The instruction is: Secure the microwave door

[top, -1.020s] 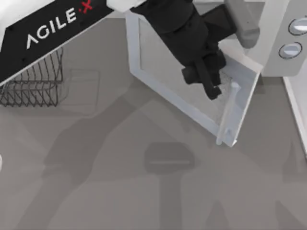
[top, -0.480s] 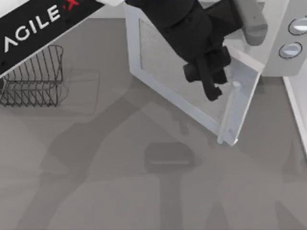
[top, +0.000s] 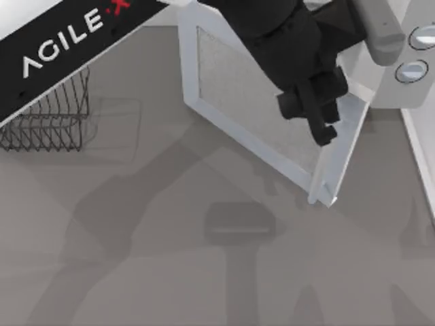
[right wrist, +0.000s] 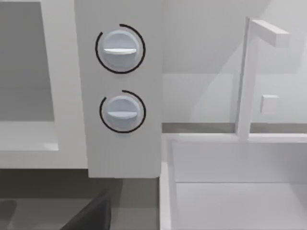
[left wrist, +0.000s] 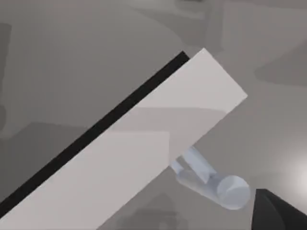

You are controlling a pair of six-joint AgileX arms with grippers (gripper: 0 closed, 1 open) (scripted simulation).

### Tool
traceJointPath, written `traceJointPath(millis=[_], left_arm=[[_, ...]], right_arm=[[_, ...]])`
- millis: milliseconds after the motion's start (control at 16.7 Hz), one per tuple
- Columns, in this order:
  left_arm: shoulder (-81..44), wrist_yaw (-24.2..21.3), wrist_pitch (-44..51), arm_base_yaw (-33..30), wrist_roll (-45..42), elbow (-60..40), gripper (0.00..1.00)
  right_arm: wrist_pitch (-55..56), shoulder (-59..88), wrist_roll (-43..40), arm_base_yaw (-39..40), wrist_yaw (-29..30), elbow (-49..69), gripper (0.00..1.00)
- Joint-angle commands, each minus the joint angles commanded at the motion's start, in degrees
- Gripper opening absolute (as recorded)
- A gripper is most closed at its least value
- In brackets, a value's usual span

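The left gripper (top: 319, 119) presses against the door (top: 251, 102) near its handle (top: 325, 166); I cannot tell how its fingers stand. The door hangs partly open from the microwave (top: 397, 85), whose two knobs (top: 412, 70) lie just beyond the gripper. A wire rack (top: 47, 112) sits on the table (top: 136, 258), well apart.

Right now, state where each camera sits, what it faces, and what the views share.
Top view: above the table, looking down on the microwave door, left claw at its handle.
Left wrist view: close on the door's edge and handle.
Right wrist view: faces the microwave knobs.
Shared: door in top and left wrist; knobs in top and right wrist.
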State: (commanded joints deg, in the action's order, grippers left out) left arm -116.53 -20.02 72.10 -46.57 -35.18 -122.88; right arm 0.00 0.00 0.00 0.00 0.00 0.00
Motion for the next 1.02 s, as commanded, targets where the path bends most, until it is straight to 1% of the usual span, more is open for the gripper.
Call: traceJointPath(millis=[240,540,840,1020], left_arm=[[-4.4,1.8,-4.4,2.4,2.0,-0.6,0.0],[-4.4,1.8,-4.4,2.2,1.9,-0.4,0.0],[0.3,-0.9,0.9,-2.0,-1.5,-1.7,0.0],[-0.4,-0.7,2.9,-3.0,-0.4,-4.3,0.0]], right_arm=[[0.0,0.0,0.0,0.0,0.0,0.0,1.0],[0.0,0.0,0.0,0.0,0.0,0.0,1.0],[0.0,0.0,0.0,0.0,0.0,0.0,1.0],[0.0,0.0,0.0,0.0,0.0,0.0,1.0]])
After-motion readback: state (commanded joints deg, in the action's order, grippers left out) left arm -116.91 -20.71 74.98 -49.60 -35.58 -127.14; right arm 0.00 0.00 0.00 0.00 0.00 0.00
